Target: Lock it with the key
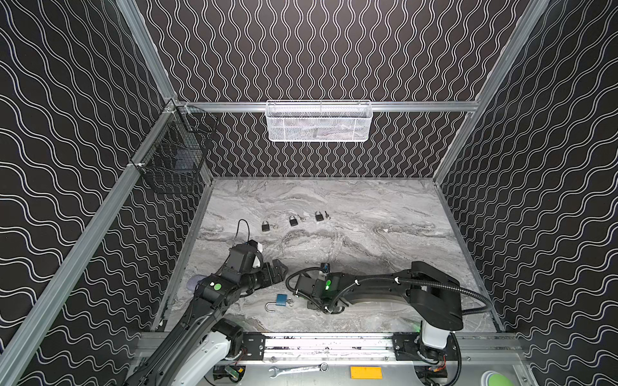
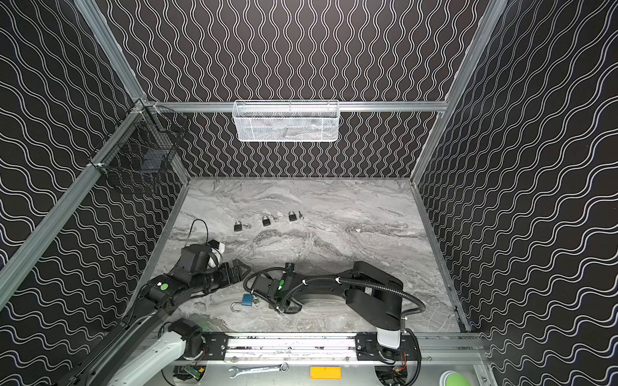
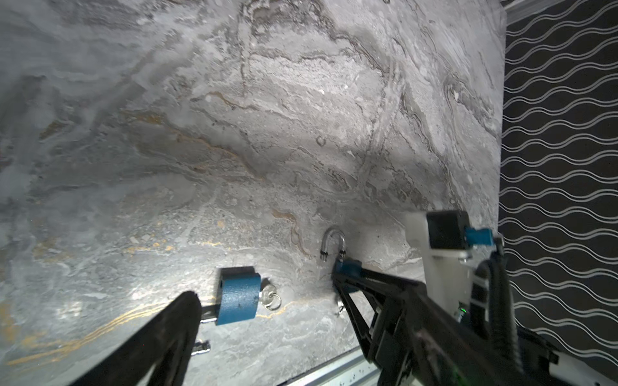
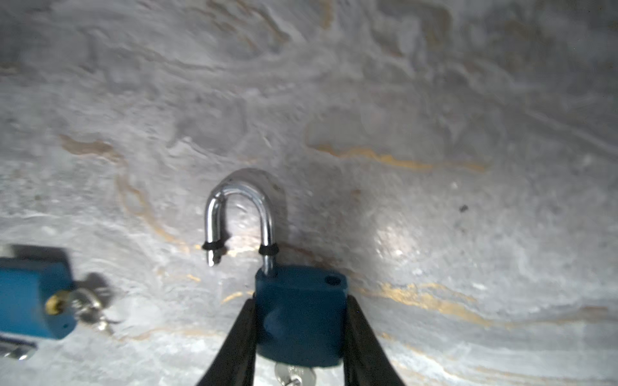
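R hand (image 4: 301,300) clamped on blue padlock (image 4: 301,331) body | shackle (image 4: 240,197) open, ahead of fingertips; key (image 4: 294,376) palm-side | L hand (image 3: 264,285) spread wide, empty, 2nd padlock (image 3: 239,294) by its finger | step: bracing lock | nxt prob.: L presses shackle home, then key turn; key access looks tight

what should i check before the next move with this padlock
1. Right hand grips padlock by its body: ok
2. Shackle pushed shut: not ok, it is swung open
3. Key in held padlock's base: ok
4. Key's turn position: cannot tell
5. Left hand open and empty: ok
6. Second padlock lying apart from the grip: ok
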You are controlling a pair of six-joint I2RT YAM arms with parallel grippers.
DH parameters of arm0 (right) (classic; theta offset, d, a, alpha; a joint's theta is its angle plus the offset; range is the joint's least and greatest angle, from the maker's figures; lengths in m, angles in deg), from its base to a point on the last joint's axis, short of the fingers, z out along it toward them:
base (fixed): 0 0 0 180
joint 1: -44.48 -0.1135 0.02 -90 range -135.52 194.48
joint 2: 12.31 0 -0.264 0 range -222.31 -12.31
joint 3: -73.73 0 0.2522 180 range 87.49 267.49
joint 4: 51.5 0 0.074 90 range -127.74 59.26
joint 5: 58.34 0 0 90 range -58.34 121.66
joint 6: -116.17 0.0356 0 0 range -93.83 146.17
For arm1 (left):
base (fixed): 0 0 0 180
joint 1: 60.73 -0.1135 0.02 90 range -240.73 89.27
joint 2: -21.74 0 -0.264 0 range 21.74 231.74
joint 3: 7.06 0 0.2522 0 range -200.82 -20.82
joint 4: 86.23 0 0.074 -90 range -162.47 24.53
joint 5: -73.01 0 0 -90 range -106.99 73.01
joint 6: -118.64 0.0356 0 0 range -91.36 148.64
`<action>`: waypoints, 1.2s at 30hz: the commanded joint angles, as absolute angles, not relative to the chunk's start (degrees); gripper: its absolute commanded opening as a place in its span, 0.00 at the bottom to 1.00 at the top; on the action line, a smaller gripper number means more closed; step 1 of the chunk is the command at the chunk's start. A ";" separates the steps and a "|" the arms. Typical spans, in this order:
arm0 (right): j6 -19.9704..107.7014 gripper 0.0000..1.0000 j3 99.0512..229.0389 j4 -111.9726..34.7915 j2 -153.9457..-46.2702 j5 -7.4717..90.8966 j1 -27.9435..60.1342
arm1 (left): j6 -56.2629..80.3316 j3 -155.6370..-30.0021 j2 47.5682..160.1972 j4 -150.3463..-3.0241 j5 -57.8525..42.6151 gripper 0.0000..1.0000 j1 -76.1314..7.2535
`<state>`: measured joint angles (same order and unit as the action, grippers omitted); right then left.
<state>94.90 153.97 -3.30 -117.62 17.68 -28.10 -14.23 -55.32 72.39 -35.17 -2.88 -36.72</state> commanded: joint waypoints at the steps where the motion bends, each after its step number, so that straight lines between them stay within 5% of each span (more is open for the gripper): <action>1: 86.56 0.18 155.34 -4.76 -115.33 17.90 -26.54 | -12.66 -55.36 72.99 -41.09 1.44 0.99 -36.82; 20: 57.99 0.13 149.81 -16.09 -101.97 38.95 -4.22 | -18.46 -63.71 106.35 -74.82 12.62 0.90 -35.84; 36: 52.44 0.13 152.05 -16.81 -102.81 45.53 -0.17 | -19.53 -67.73 116.28 -81.61 14.89 0.74 -33.83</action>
